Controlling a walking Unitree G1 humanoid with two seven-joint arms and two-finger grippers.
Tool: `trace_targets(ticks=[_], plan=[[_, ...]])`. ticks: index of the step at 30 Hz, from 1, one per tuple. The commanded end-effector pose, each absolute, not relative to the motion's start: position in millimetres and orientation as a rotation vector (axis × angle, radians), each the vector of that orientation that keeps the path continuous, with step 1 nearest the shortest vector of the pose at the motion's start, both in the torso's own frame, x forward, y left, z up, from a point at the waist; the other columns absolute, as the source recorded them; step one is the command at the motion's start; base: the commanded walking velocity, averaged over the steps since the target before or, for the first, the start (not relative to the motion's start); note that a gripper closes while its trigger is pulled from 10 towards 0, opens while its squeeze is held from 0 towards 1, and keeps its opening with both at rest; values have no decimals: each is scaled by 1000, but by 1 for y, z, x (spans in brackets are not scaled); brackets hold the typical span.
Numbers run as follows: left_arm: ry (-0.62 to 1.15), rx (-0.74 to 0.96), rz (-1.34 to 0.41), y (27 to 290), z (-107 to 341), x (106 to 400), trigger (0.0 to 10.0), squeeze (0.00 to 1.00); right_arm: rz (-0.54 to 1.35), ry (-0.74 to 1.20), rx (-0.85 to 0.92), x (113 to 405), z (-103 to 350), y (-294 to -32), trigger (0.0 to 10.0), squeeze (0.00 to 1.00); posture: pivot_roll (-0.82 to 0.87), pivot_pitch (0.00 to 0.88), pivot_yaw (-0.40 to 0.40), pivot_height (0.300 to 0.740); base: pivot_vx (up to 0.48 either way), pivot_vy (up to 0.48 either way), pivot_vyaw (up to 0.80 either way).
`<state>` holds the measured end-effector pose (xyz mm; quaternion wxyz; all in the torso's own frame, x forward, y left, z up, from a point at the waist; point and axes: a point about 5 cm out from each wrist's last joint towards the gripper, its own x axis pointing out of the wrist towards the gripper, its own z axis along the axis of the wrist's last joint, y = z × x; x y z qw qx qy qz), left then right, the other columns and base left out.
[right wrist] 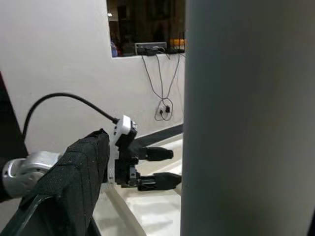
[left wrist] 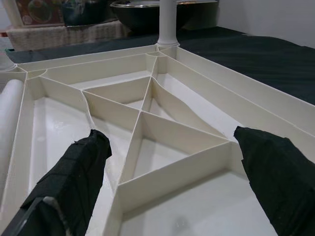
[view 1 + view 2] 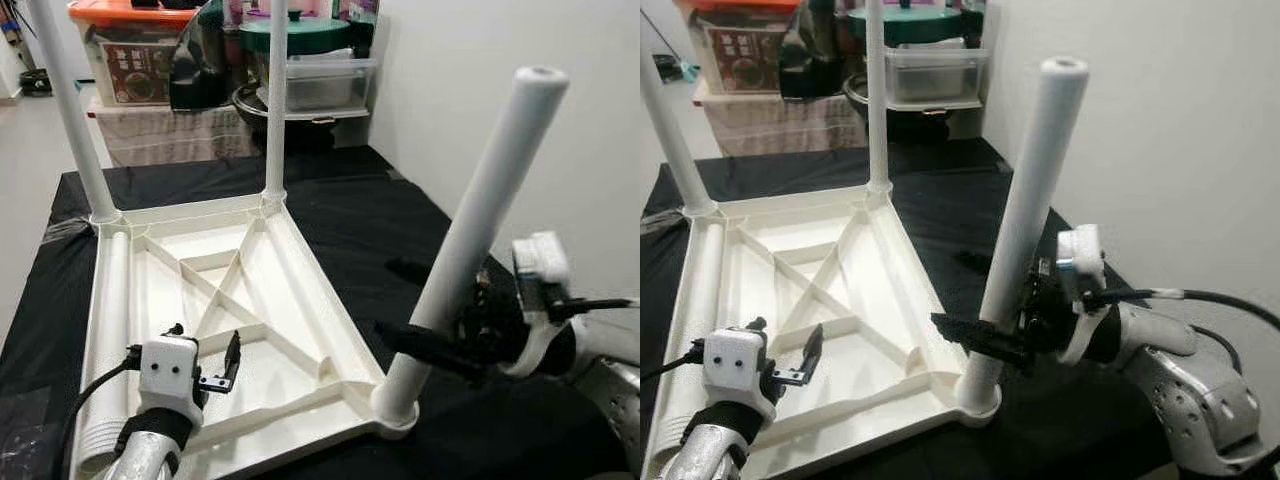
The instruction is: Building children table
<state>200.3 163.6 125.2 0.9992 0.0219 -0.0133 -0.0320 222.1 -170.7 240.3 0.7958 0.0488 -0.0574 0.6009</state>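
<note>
- Upturned white plastic tabletop (image 3: 250,290), ribbed underneath, lies on the black-clothed desk (image 3: 400,220).
- Right hand (image 3: 985,330) grips the smooth round near-right leg (image 3: 1025,220).
- Left hand (image 3: 205,365) spread open above the near-left ribs.

A: Upper left of the frame?
B: Clear storage bin (image 3: 128,60) with orange lid.
A: Upper centre?
B: Green-lidded pot (image 3: 295,35) above a clear plastic container (image 3: 330,82), beside the white wall (image 3: 480,40).
A: Support surface?
B: Black cloth (image 3: 350,200) covering the bench.
</note>
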Motion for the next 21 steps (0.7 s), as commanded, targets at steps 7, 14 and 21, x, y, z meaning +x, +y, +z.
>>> trace_targets(ticks=[7, 14, 21], plan=[[-1, 32, -84, 159, 117, 203, 10000, 0, 902, 65, 5, 268, 203, -181, 10000, 0, 30, 0, -109, 740, 0, 0, 0], [1, 41, -85, 158, 116, 204, 10000, 0, 398, 218, 37, 310, 175, -210, 10000, 0, 31, 0, -113, 740, 0, 0, 0], [1, 46, -82, 158, 115, 203, 10000, 0, 230, 220, 44, 316, 168, -225, 0, 0, 35, 0, -118, 740, 0, 0, 0]])
